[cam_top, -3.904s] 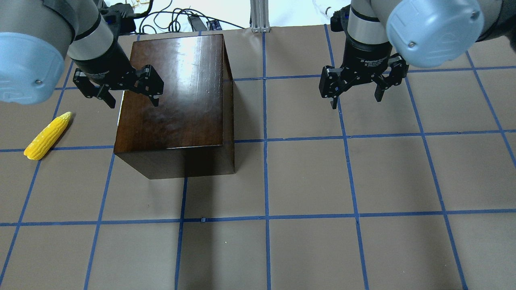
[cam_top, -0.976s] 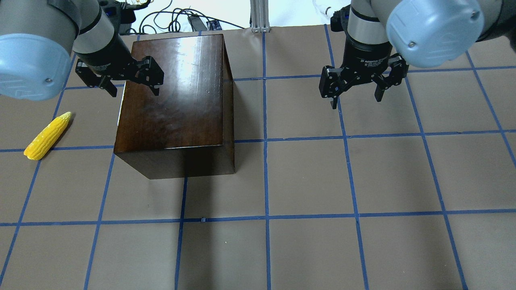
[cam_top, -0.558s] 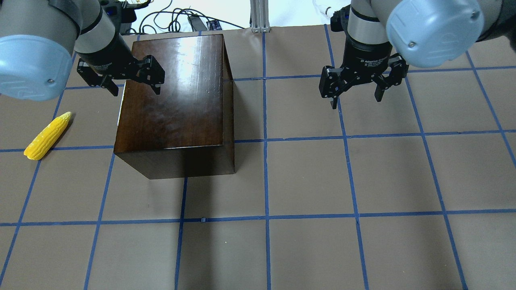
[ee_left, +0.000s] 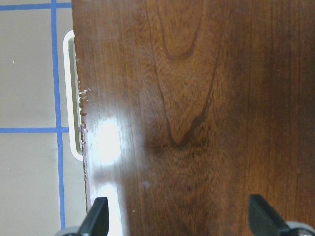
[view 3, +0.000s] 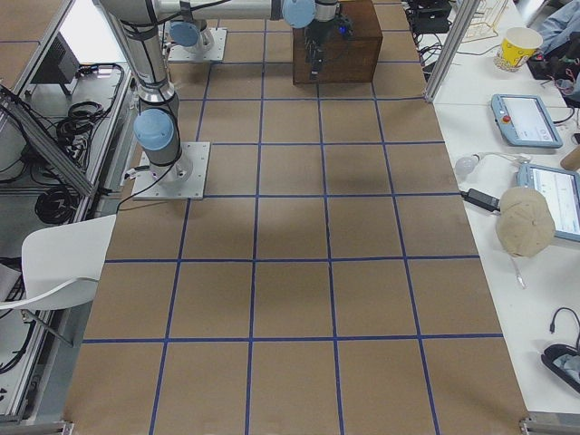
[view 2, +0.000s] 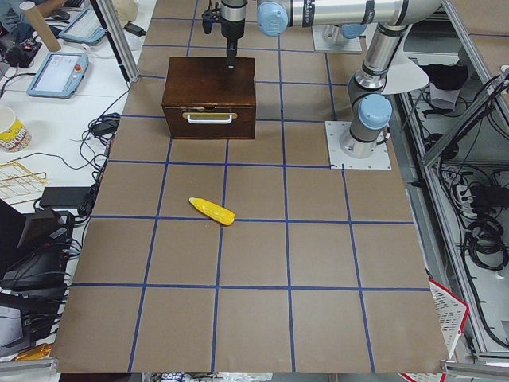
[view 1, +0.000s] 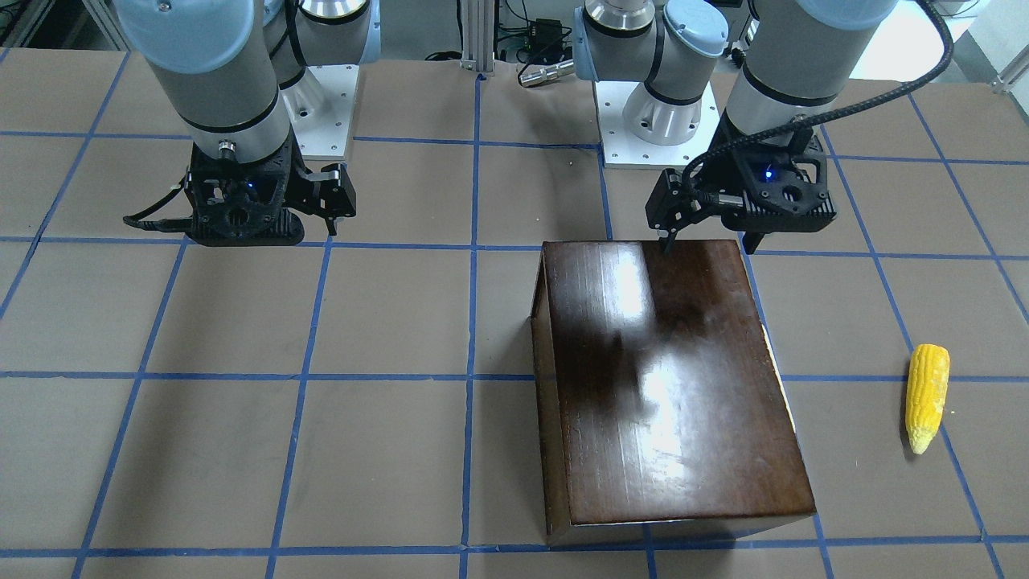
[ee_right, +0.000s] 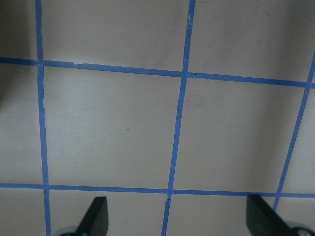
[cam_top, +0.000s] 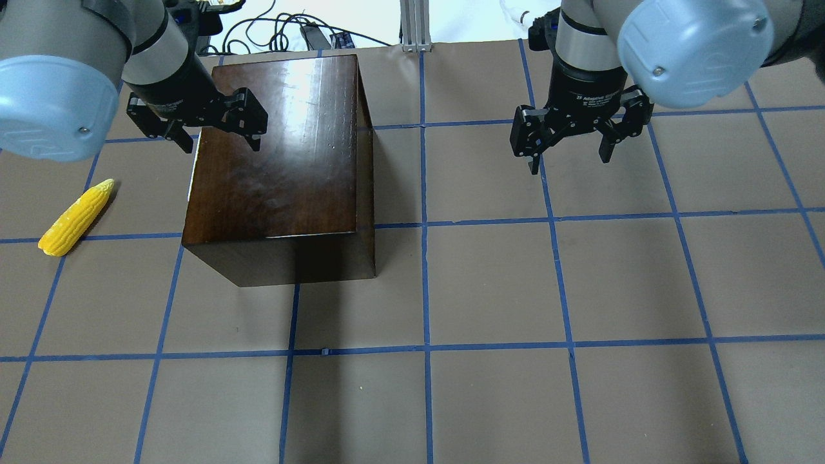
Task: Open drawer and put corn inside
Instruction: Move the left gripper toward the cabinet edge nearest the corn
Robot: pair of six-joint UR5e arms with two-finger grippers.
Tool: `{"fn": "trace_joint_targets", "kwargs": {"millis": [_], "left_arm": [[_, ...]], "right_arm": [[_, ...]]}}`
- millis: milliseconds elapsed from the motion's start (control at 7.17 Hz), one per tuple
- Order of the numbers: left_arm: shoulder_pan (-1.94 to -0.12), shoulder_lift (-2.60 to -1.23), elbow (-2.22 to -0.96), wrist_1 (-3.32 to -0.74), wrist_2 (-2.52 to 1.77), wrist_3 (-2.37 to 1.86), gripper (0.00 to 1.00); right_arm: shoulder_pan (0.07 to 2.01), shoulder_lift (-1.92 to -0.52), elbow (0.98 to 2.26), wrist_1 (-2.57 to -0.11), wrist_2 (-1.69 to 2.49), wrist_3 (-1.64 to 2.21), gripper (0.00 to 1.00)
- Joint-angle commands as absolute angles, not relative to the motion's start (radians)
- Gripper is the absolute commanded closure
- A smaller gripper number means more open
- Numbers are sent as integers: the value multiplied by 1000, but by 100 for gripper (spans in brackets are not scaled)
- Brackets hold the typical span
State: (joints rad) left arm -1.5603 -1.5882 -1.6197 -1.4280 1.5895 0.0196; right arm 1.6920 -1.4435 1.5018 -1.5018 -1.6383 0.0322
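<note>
The drawer (view 2: 209, 127) sits shut in the box (cam_top: 283, 148), so I cannot see what it holds. Its white handle (view 2: 210, 117) faces the corn (cam_top: 76, 218), which lies on the worktop (cam_top: 490, 283), apart from the box on the drawer side. My left jaws hang spread above the box top, near its drawer-side edge, gripping nothing. My right jaws are spread too, over bare worktop. Compared with four seconds ago, the left jaws have edged slightly upward in the overhead view; the corn, box and right jaws have not moved.
</note>
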Motion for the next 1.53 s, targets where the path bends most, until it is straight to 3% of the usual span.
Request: {"fn": "trace_joint_targets", "kwargs": {"millis": [0,837,1394], "left_arm": [[-1565,-1557,-1644,-1442,1522,23,0],[-1562,-1542,-1663,-1453,1522,53,0],[-1468,-1546,-1648,-1451,1514,110,0]], "right_arm": [[1692,-1443,1502,-1502,-1638,32,0],[1692,-1443,1502,-1502,-1638,32,0],[1692,-1443,1502,-1502,-1638,32,0]]}}
